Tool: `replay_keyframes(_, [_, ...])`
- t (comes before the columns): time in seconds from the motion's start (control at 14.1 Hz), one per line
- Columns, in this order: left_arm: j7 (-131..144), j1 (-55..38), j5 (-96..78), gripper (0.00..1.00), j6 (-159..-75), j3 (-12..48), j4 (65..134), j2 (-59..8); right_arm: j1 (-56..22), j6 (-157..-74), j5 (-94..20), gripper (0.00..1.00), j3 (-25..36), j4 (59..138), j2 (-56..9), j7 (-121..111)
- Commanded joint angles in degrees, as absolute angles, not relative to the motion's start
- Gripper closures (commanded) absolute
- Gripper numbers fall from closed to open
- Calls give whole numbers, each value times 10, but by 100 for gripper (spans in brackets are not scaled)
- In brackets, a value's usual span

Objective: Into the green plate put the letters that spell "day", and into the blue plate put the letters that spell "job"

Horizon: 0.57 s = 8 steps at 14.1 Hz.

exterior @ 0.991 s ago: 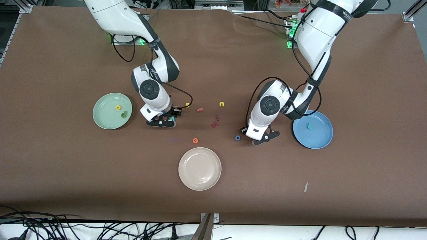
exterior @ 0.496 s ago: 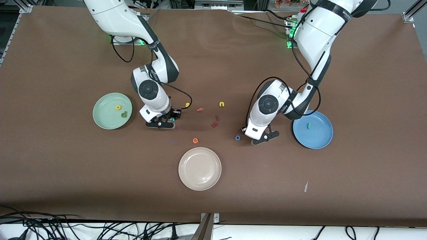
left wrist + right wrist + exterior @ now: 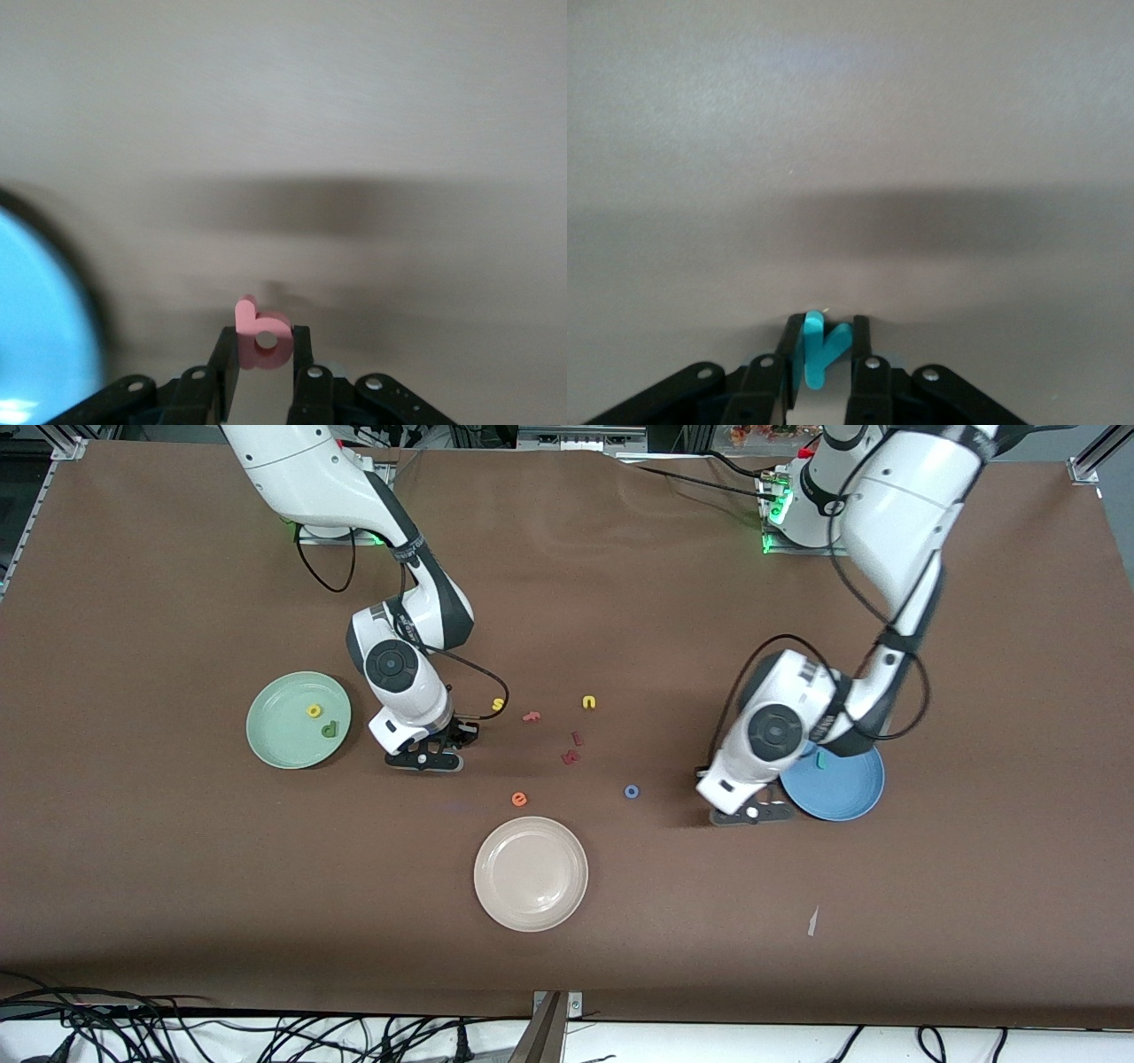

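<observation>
Front view: the left gripper (image 3: 749, 813) hangs just beside the blue plate (image 3: 850, 802), on the side toward the right arm's end; the plate already holds the teal j (image 3: 820, 760), while the blue o (image 3: 632, 791) lies on the table nearer the middle. The right gripper (image 3: 425, 760) stands low beside the green plate (image 3: 275, 731) — yellow a (image 3: 314, 710) and green d (image 3: 330, 729) inside. No brand is legible.

Left wrist view: jaws pinched on the pink b (image 3: 260, 336), stem upright, plate edge close by.

Right wrist view: jaws clamped on the teal y (image 3: 818, 347) — upright.
</observation>
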<state>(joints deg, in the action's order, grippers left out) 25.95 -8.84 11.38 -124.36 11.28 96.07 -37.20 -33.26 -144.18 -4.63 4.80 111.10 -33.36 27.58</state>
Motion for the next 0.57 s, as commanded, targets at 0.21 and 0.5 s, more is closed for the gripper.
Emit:
replay_keyframes(0.21, [-15, 4, 127, 83, -1234, 119, 1050, -310, -332, -1280, -42, 100, 124, 1107, -259, 128])
replay_keyframes(0.5, [-128, 37, 127, 10, -1230, 119, 1050, -316, -331, -1220, -49, 100, 236, 1148, -202, -90])
